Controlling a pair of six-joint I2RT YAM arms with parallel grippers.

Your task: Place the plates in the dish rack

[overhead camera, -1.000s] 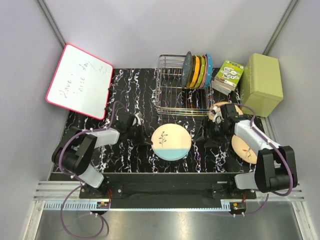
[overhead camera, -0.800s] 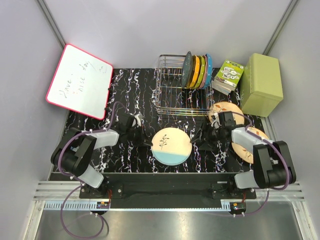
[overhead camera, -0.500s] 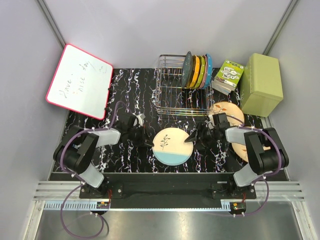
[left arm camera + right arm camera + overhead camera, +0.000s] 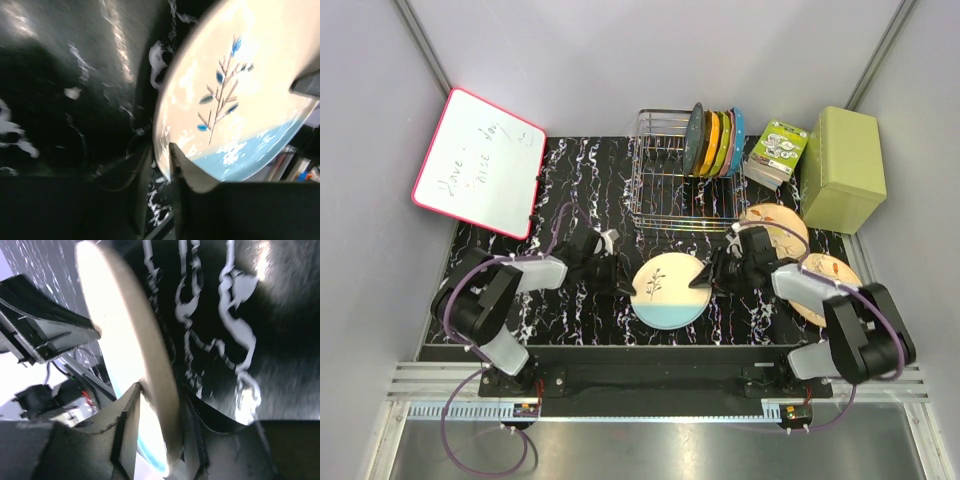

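We count four dinner plates: one teal plate (image 4: pixel 693 138), one cream plate (image 4: pixel 665 285), a far peach plate (image 4: pixel 775 222) and a near peach plate (image 4: pixel 828 268). There is one dish rack (image 4: pixel 665 190), one whiteboard (image 4: pixel 480 160), one olive-green box (image 4: pixel 842 168) and one printed packet (image 4: pixel 778 150). The smaller bright plates (image 4: pixel 722 140) stand packed so close that we can only make out about four.

The cream plate is round, with a thin leaf sprig in blue and brown on its pale part and a light-blue band across its near side. It sits over the black marbled table (image 4: pixel 570 180) in front of the rack and apart from it, between the two arms. From above it looks close to flat, and we cannot tell whether it rests on the table. The teal plate stands on edge in the right part of the silver wire rack, leftmost in the standing row. Both peach plates lie on the table to the right, each showing a brown sprig.

The left gripper (image 4: pixel 623 285) straddles the plate's left rim – one finger (image 4: pixel 186 172) lies over the top face, the other sits below. We cannot tell whether it clamps. The right gripper (image 4: pixel 700 281) has its jaws partly apart with the right rim between them. One finger (image 4: pixel 131 412) meets the rim, but we cannot tell whether the grip is made.
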